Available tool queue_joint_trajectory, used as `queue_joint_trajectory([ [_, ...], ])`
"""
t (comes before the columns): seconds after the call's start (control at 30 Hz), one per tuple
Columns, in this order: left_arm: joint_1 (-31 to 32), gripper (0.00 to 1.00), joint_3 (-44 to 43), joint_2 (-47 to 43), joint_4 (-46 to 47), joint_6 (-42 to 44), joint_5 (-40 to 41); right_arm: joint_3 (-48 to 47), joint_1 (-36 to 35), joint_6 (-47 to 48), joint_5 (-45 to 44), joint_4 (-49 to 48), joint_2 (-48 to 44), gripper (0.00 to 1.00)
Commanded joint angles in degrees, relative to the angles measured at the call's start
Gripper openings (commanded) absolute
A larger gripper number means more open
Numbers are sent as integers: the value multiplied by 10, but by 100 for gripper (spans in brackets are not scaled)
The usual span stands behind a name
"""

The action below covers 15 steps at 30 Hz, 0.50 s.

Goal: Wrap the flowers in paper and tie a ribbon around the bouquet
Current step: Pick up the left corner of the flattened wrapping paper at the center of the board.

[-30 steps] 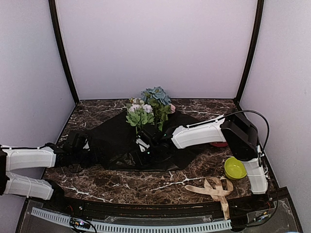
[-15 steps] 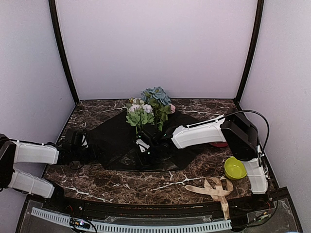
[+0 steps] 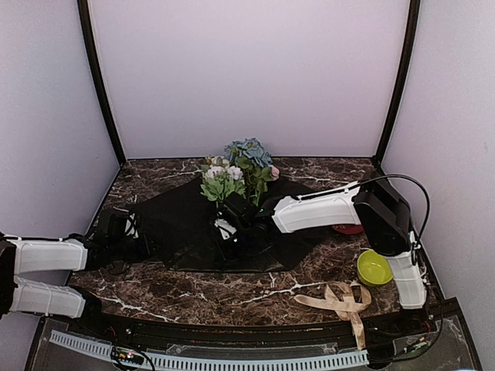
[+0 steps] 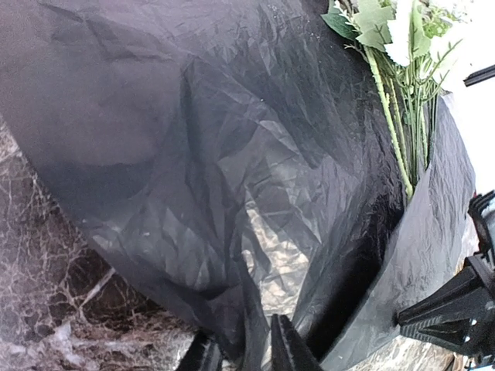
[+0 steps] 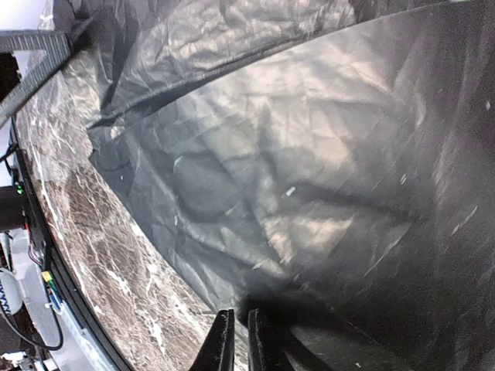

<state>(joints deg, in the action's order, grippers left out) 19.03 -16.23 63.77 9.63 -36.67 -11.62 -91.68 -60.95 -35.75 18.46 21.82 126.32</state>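
Observation:
The black paper lies spread over the middle of the table. The flowers rest on it with their blooms at the far side, and their green stems run down into a fold. My left gripper is at the paper's left edge, partly open around a raised fold of the paper that stands between its fingertips. My right gripper reaches across to the sheet's middle by the stems. Its jaws are almost together at an edge of the paper. The beige ribbon lies loose at the front right.
A lime green bowl sits at the right, beside the right arm's base. Something red shows partly under that arm. Bare marbled tabletop runs along the front, and purple walls close in the back and sides.
My left gripper has shifted at the paper's left edge, its fingers still apart around a fold of the sheet. The right arm, flowers and ribbon have stayed put.

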Motion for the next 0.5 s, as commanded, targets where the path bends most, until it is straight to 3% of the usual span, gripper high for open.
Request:
queue_joint_trajectory([
  [0.0, -2, 26, 1, 14, 25, 18, -12, -17, 17, -10, 17, 5, 3, 8],
  [0.2, -2, 27, -16, 55, 34, 42, -40, -14, 29, -13, 24, 5, 17, 9],
  [0.47, -1, 0, -38, -11, -8, 60, -37, -15, 36, -22, 34, 0, 38, 9],
])
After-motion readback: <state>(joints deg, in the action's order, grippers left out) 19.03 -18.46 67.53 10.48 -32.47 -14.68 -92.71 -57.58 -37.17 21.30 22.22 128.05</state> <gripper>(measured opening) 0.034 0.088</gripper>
